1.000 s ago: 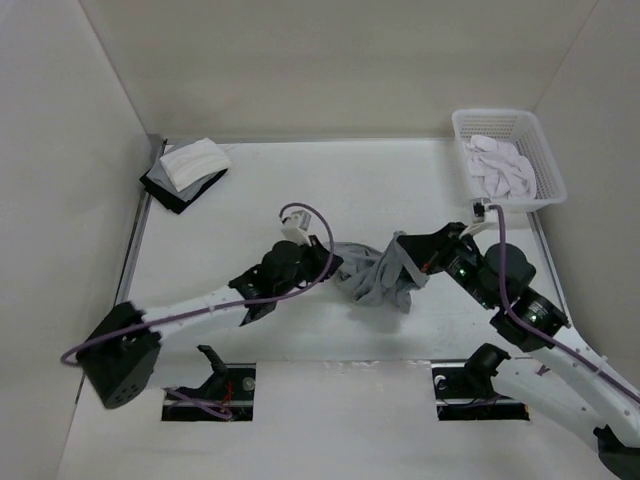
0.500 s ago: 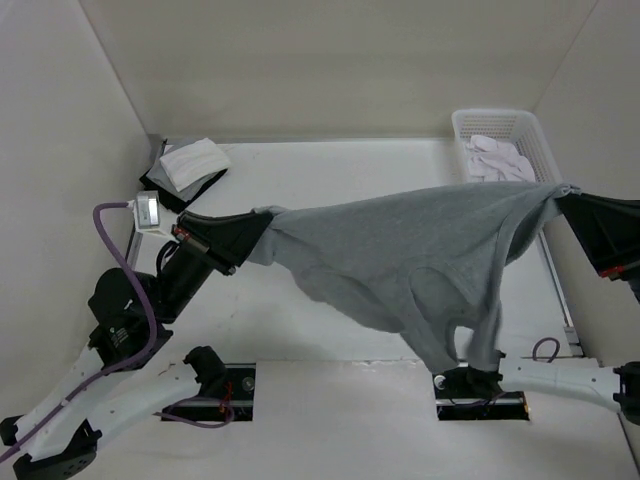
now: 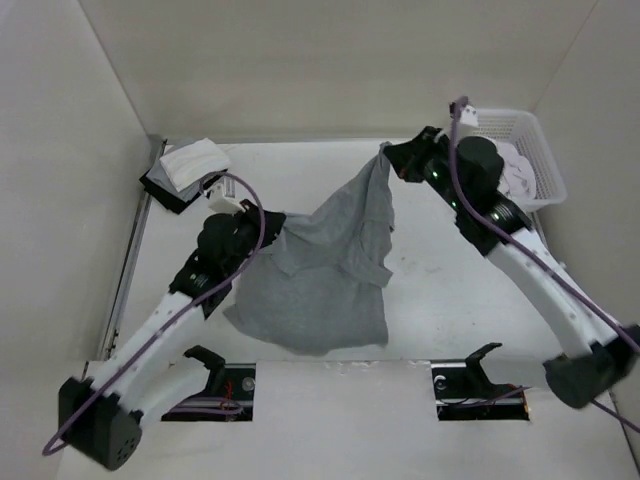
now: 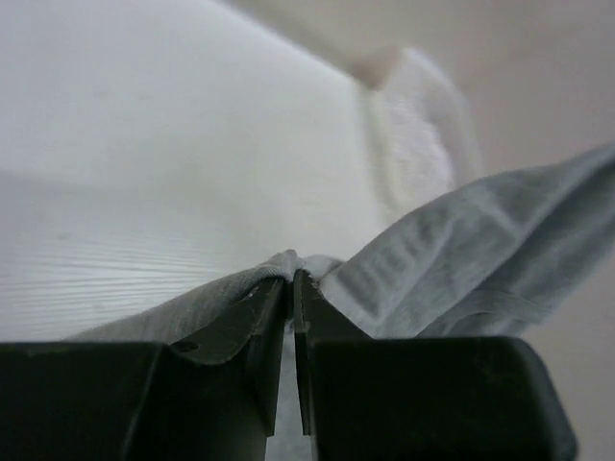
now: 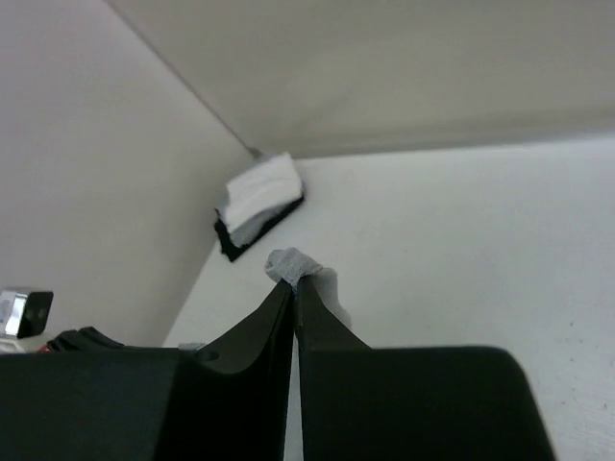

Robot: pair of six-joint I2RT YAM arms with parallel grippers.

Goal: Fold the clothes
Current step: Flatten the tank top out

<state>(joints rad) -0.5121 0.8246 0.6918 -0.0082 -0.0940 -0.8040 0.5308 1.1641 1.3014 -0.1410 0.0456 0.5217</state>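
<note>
Barely begun: grey knit garment (image 3: 325, 275) hangs between left end effector (image 3: 272, 222) and right end effector (image 3: 388, 156), each pinched narrow on its edge; lower part trails on bench (image 3: 450, 290); no fold yet.

Plain grey clothes (image 3: 320, 290), white basket (image 3: 505, 112)

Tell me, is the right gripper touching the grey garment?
Touching. The right wrist view shows the right gripper pinching a corner of the grey garment between its closed fingertips, with no gap.
</note>
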